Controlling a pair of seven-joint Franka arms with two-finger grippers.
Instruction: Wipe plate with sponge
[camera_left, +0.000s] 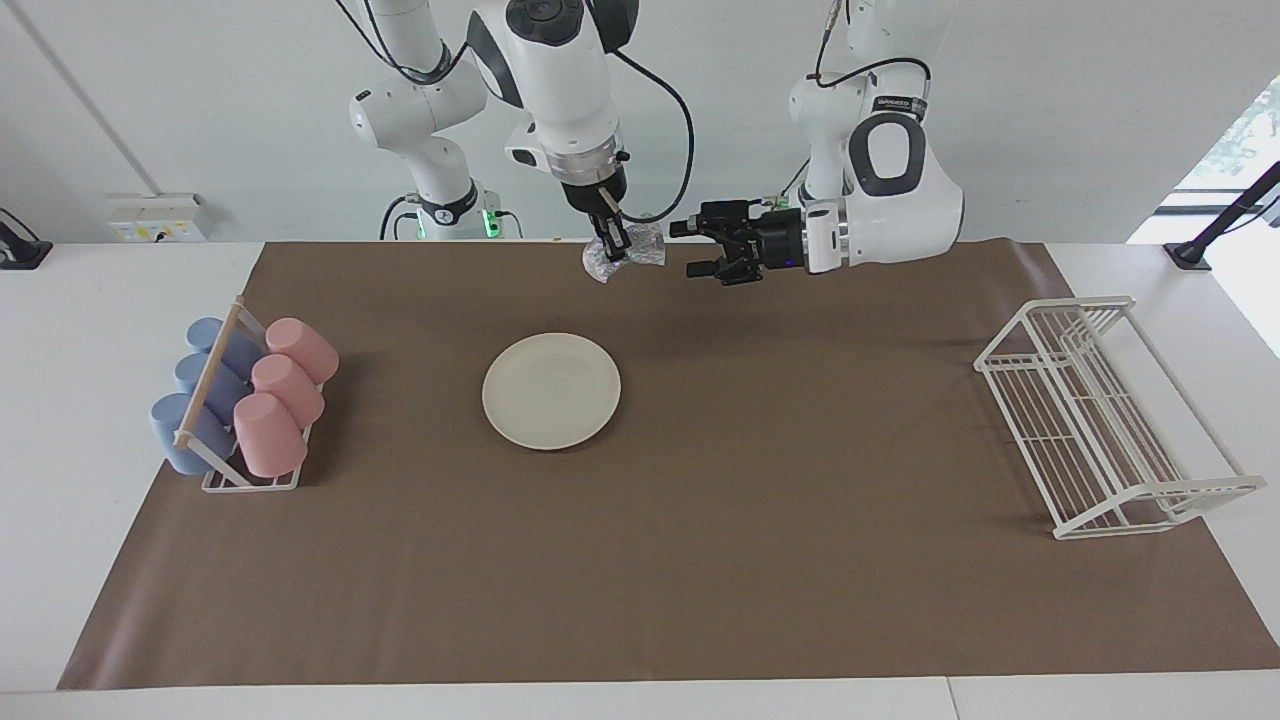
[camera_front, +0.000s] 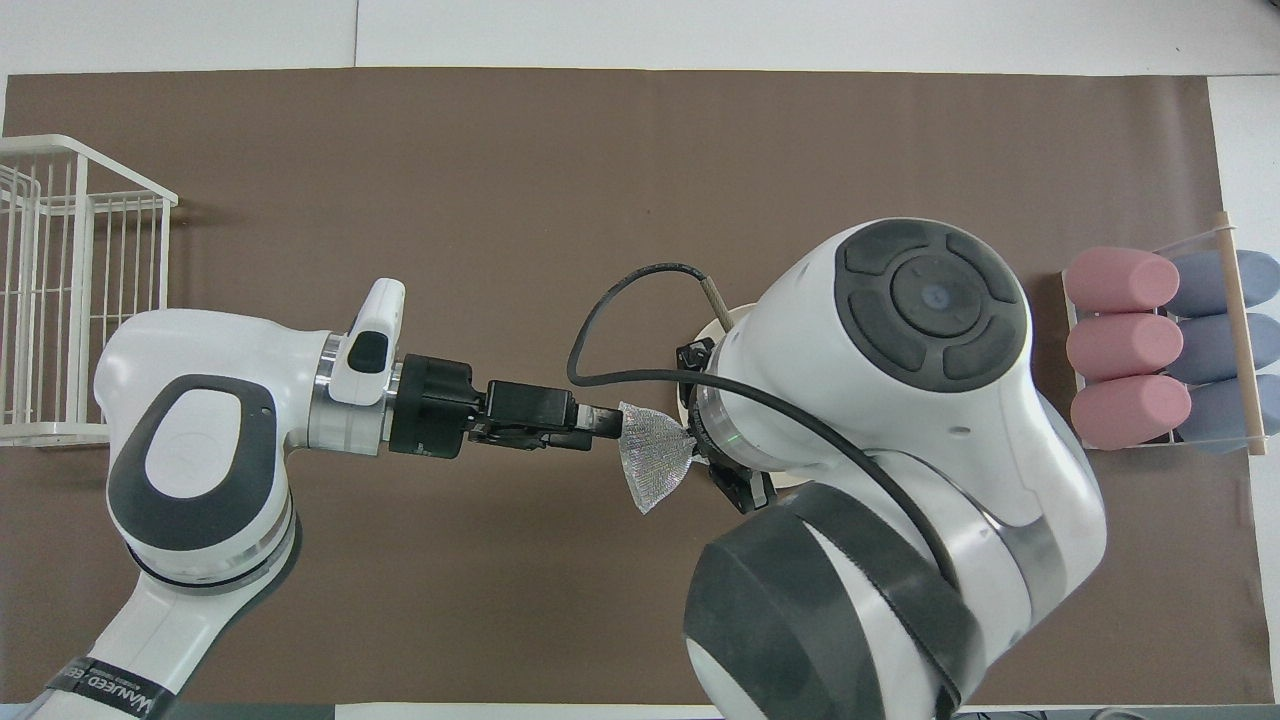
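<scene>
- Our right gripper (camera_left: 612, 238) hangs in the air, pinching the sponge (camera_left: 640, 250), which dangles from it.
- Our left gripper (camera_left: 705, 248) is level, fingers spread, just beside the sponge.
- The plate (camera_left: 551, 390) lies mid-surface, apart from both grippers.

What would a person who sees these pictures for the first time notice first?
Probably the small silvery-grey wrinkled sponge hanging in the air, pinched by the right gripper, with the open left gripper right beside it. Next, the round cream-white plate lying bare on the brown mat, farther from the robots than the sponge.
</scene>
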